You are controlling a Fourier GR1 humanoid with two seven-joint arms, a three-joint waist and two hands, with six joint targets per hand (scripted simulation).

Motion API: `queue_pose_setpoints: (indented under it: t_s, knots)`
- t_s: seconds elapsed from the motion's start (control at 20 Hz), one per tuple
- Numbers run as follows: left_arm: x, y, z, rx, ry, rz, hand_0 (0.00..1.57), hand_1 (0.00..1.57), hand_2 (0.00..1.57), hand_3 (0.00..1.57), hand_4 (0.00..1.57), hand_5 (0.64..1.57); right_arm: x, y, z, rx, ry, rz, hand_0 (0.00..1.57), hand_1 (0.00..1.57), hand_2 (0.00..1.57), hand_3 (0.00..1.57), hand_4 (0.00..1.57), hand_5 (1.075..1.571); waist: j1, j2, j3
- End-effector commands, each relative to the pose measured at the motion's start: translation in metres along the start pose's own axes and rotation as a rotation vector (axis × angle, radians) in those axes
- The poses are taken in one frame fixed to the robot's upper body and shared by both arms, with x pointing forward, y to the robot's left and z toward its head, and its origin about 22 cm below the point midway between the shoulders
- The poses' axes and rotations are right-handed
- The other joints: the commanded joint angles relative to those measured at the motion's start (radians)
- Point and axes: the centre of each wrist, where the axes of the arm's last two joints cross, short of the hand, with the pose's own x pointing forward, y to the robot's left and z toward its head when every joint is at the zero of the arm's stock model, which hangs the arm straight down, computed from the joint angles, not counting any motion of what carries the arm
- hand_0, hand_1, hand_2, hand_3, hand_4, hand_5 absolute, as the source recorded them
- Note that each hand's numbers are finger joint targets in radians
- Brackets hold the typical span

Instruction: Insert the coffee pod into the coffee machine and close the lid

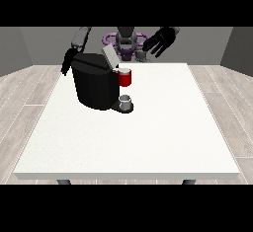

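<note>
On the white tabletop [148,137] stands a black rounded coffee machine [96,85], grey lid [109,56] tilted up, red pod holder [125,78] over a small grey cup [126,100]. The hand at the view's right [160,41] hangs raised, fingers spread. The hand at the view's left [66,63] sits behind the machine; whether its fingers are curled I cannot tell.

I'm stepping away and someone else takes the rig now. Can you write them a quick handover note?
Robot hand at the view's right: raised, fingers spread, holding nothing.
Robot hand at the view's left: hangs behind the coffee machine, fingers unclear.
Lid: up, open.
Red pod holder: at the machine's front; whether the pod sits inside cannot be told.
Cup: on the machine's base.
Left: confirm pod, close lid.
</note>
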Motion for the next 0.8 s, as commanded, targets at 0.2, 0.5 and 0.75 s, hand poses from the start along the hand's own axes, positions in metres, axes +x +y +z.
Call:
queue_pose_setpoints:
  t_s: [0.2, 0.5, 0.75]
  knots:
    - [-0.073, -0.123, 0.063, 0.071, 0.125, 0.647, 0.0, 0.0, 0.0, 0.0, 0.27, 1.571, -0.074, -0.005, 0.058, -0.05, 0.157, 0.034, 0.0, 0.0, 0.0, 0.0, 0.0, 1.571, 0.132, -0.205, 0.0003]
    - [-0.111, -0.172, 0.128, 0.025, 0.299, 0.71, 0.0, 0.0, 0.0, 0.0, 0.32, 1.571, -0.047, -0.009, 0.051, 0.032, 0.121, -0.014, 0.0, 0.0, 0.0, 0.0, 0.0, 1.571, 0.124, -0.335, 0.0009]
    - [-0.109, -0.186, 0.136, 0.018, 0.345, 0.782, 0.0, 0.0, 0.0, 0.0, 0.41, 1.571, -0.005, 0.002, 0.03, 0.145, 0.024, -0.074, 0.0, 0.0, 0.0, 0.0, 0.0, 1.571, 0.172, -0.396, 0.001]
